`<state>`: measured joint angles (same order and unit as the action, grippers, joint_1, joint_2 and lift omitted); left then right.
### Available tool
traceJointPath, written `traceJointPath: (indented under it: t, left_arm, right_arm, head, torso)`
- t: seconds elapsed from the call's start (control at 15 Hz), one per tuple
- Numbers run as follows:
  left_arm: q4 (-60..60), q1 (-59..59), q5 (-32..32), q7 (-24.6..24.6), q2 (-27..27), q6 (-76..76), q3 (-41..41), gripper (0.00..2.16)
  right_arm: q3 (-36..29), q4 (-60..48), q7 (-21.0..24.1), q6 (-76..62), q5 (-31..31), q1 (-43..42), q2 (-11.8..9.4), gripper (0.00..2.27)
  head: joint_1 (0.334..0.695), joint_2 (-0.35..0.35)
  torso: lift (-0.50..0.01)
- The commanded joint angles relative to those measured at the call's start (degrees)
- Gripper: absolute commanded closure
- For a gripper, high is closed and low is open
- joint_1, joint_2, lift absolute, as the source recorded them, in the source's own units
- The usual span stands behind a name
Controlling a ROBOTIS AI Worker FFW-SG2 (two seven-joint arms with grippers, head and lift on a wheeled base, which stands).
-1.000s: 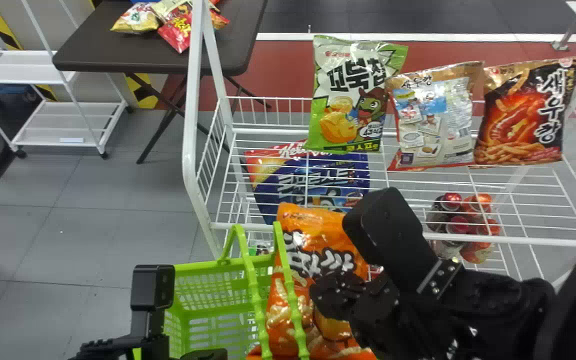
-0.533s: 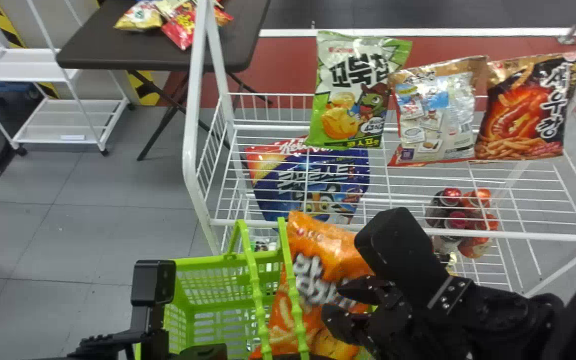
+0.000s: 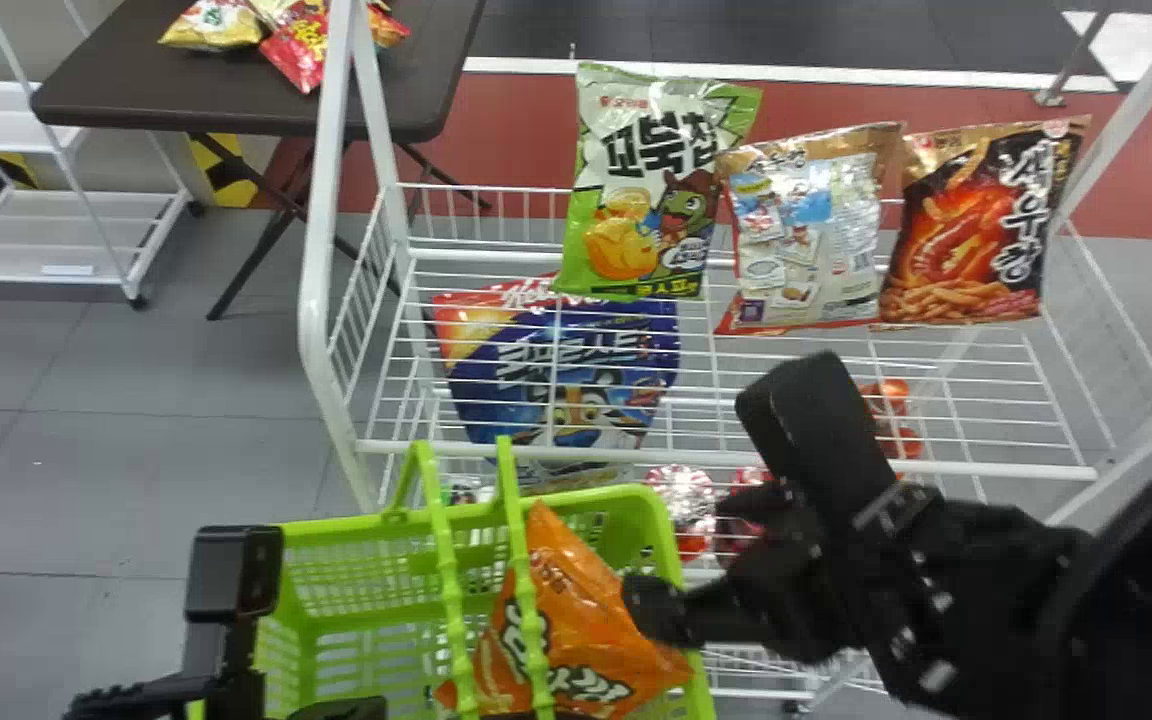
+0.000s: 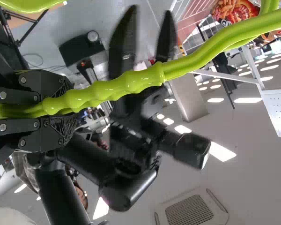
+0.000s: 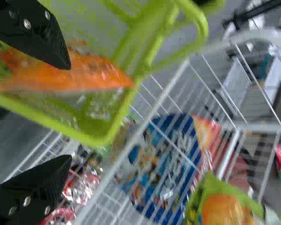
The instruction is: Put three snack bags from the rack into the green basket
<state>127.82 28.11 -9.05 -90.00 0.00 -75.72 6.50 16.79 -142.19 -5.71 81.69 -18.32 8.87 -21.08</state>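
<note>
The right gripper [image 5: 68, 114] has its jaws spread with nothing pinched between them, one finger over the orange glossy snack bag [image 3: 586, 620] in the head view; whether it touches the bag, I can't tell. That bag lies tilted inside the green plastic lattice-sided basket [image 3: 581, 497], toward the basket's right side. The left gripper [image 4: 68, 110] has its jaws closed around the basket's knobbly green handle [image 4: 140, 80], holding the basket at the robot's left. One bag is visibly in, three remain on the upper shelf, and the free right arm is the one for them, being also the nearer. What the next move turns on is that the upper shelf's bags lie forward of those jaws, past the front rail of the white wire rack [image 3: 996, 468]. The green-and-white snack bag [image 3: 641, 190] is ahead and slightly left, the silver-and-tan bag seen from its back [image 3: 801, 235] ahead and a little right, the black-and-orange bag [image 3: 976, 230] farther right. Each has its long axis running roughly upward, so the jaws would do best to lift clear of basket and rail, then close across a bag's width or top edge. Below the shelf wires sits a large blue bag [image 3: 526, 400].
</note>
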Motion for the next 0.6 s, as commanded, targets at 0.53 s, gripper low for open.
traceJointPath:
  t: [0.53]
  left_arm:
    - [-0.3, 0.3, 0.0, -0.1, -0.1, 0.2, 0.3, 2.15]
  right_arm:
    - [-7.4, 29.1, 1.4, -37.3, 6.8, -8.6, 2.3, 0.06]
  head:
    - [0.695, -0.208]
  torso:
    - [0.000]
